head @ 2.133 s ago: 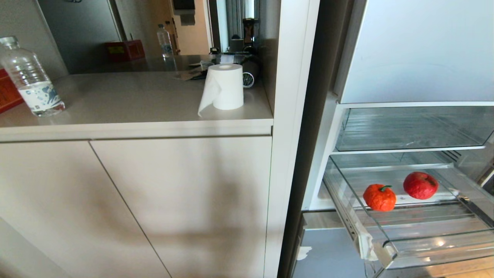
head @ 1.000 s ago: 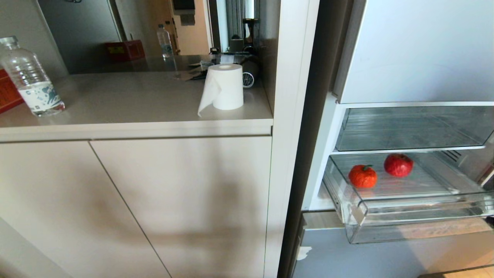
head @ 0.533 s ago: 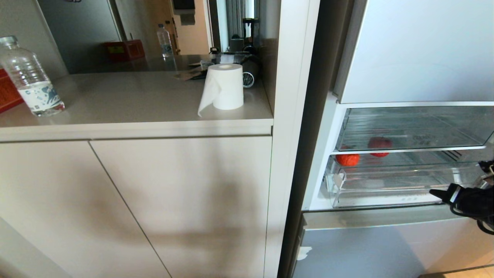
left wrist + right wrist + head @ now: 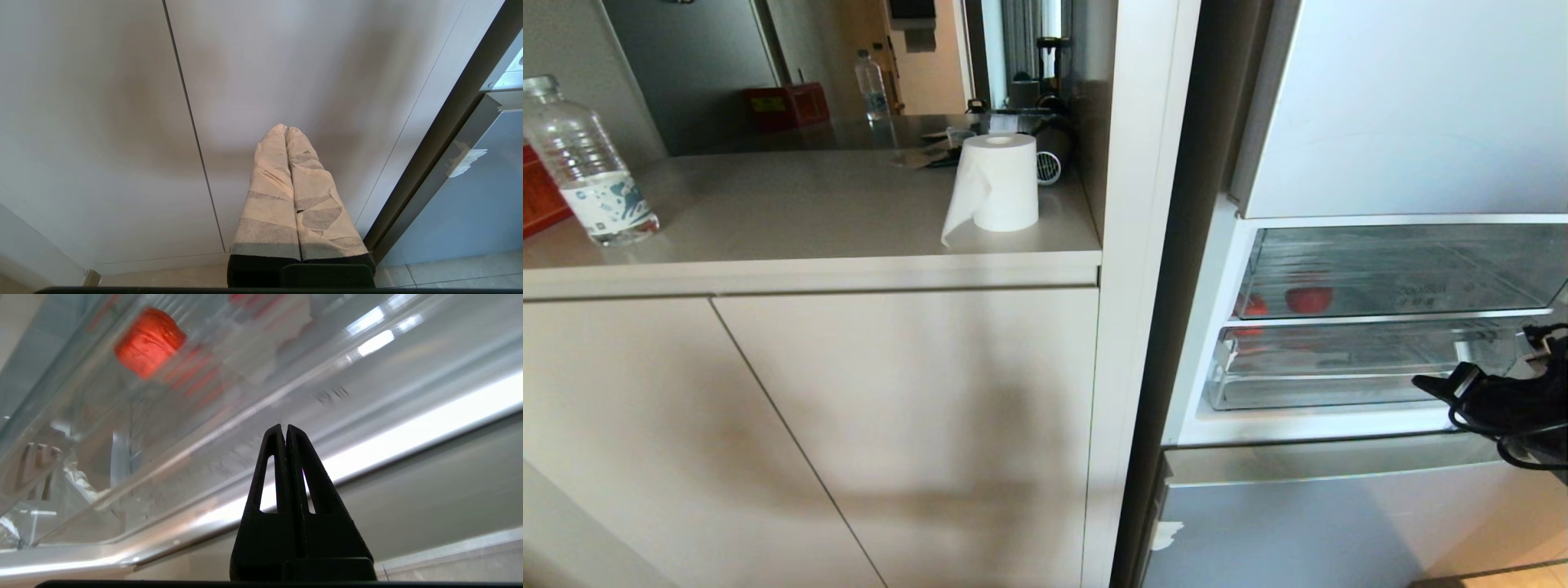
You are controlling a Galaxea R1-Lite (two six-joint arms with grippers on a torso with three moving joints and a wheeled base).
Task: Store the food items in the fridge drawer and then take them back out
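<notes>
Clear plastic fridge drawer (image 4: pixel 1339 367) is sitting pushed home under the shelf, both food items (image 4: pixel 1308 299) showing red through it toward its left end. Right gripper (image 4: pixel 1429 382) is hanging at the drawer's right front, fingers clenched on nothing. Left gripper (image 4: pixel 286 130) is parked by the cabinet, also clenched empty. Storing looks done; retrieval hasn't started. Next: backing the right gripper away from the fridge.
</notes>
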